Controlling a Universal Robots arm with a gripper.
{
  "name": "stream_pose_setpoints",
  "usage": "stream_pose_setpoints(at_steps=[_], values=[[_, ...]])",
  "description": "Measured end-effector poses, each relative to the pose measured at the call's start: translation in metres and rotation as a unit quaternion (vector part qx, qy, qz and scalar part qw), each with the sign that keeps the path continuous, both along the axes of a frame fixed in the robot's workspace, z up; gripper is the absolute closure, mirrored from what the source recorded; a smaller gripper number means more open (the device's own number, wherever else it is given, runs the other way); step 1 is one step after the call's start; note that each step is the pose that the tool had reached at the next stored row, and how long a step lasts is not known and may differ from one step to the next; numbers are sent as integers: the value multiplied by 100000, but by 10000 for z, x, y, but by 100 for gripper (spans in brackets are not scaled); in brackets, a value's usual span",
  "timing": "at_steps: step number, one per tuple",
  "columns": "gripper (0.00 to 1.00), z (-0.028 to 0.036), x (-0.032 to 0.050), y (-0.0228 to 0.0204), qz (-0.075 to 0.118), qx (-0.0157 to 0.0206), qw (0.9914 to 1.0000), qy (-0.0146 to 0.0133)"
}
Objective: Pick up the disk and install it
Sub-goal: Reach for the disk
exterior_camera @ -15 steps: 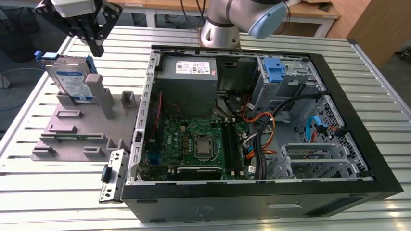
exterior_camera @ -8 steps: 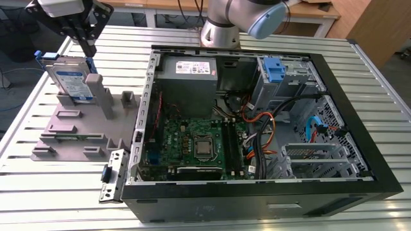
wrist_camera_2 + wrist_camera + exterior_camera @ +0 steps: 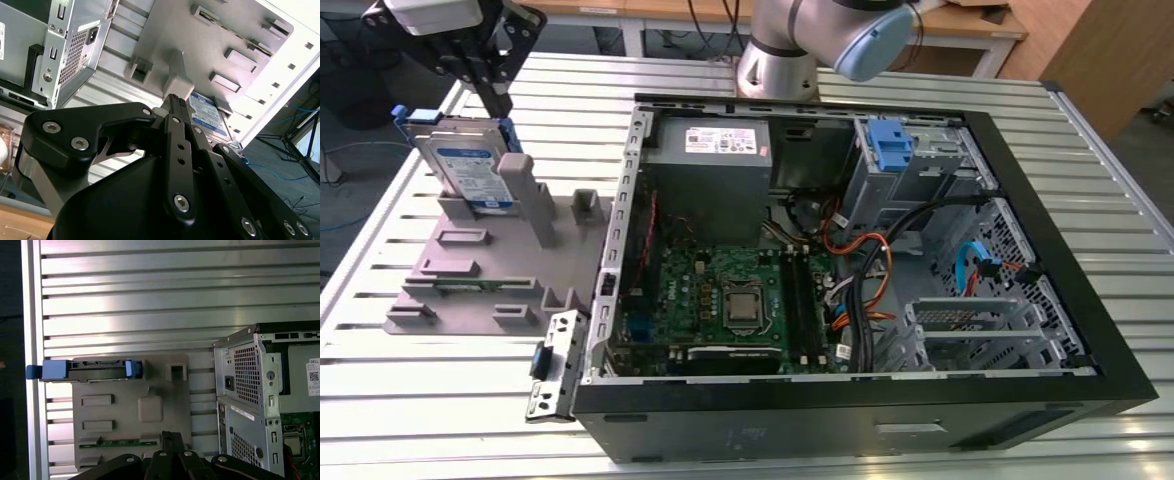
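1. Exterior view: the gripper [image 3: 496, 100] hangs just above the disk [image 3: 464, 165]. The disk stands on edge in a grey fixture [image 3: 467, 270] on the slatted table [image 3: 427, 400], at the exterior view's left of the open computer case [image 3: 854, 425].
2. First wrist view: the fingertips [image 3: 168, 436] are pressed together and hold nothing. The disk [image 3: 97, 370] shows edge-on with a blue rail at each end.
3. Second wrist view: the gripper [image 3: 175, 100] points down, with the disk's label face [image 3: 207, 115] visible past the fingers. I cannot tell whether they touch.
4. Step in hand (judgement): the approach for pickup. The disk is not grasped and nothing is installed.
5. Next move calls for (judgement): parting the fingers, lining them up across the thin edge, and keeping clear of the fixture's posts.
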State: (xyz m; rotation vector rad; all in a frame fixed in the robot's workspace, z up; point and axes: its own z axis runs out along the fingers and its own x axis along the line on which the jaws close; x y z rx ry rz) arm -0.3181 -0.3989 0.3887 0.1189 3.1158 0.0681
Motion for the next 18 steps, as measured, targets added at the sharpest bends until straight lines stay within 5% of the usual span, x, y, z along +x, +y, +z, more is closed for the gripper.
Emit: stream_pose_setpoints(at_steps=[11, 18], values=[[89, 0, -15, 0, -11, 2, 100000, -3], [89, -3, -132, 0, 0, 2, 100000, -2]])
